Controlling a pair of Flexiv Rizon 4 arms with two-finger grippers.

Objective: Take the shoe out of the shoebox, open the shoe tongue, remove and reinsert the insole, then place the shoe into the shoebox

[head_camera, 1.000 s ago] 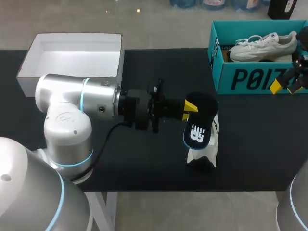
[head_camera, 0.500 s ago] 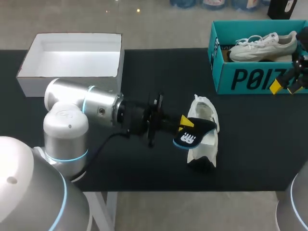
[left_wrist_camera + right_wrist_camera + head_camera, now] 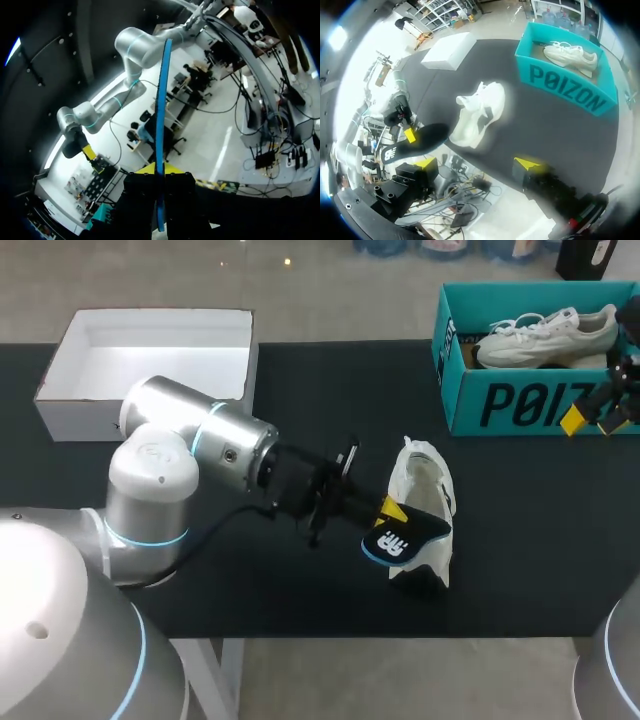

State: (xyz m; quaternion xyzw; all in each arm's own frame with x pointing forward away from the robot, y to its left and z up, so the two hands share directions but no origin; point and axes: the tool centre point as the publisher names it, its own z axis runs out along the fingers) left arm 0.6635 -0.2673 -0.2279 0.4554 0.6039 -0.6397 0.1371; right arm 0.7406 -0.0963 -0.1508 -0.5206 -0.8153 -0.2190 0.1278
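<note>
Where the shoe lies: the white shoe (image 3: 425,490) is set on the black table (image 3: 540,540), right of the middle. Its opening is turned to the near edge and its toe to the far side, well outside the teal shoebox (image 3: 520,400).
Insole: the dark, blue-edged insole (image 3: 405,537) is held out of the shoe, over its near-left flank. Whether its tip touches the upper cannot be told.
Left gripper: the left gripper (image 3: 390,512) is clenched on the insole. In the left wrist view the insole is seen edge-on, pinched between both fingers.
Right gripper: the right gripper (image 3: 592,420) is kept at the far right, just in front of the shoebox. Its fingers are spread wide and nothing is held between them.
Shoebox: it is placed at the far right, and a second white shoe (image 3: 545,335) is seen inside.
White box: an open white box (image 3: 80,420) is placed at the far left.
Change: a second ago the shoe's toe was hidden by the insole. The insole has since been drawn to the near left and lowered, so the toe is uncovered. The right arm has not been moved.
Meaning: removal is judged done and reinsertion is judged next. Because the shoe is not steadied, it could be pushed along the table when the insole is fed back.
</note>
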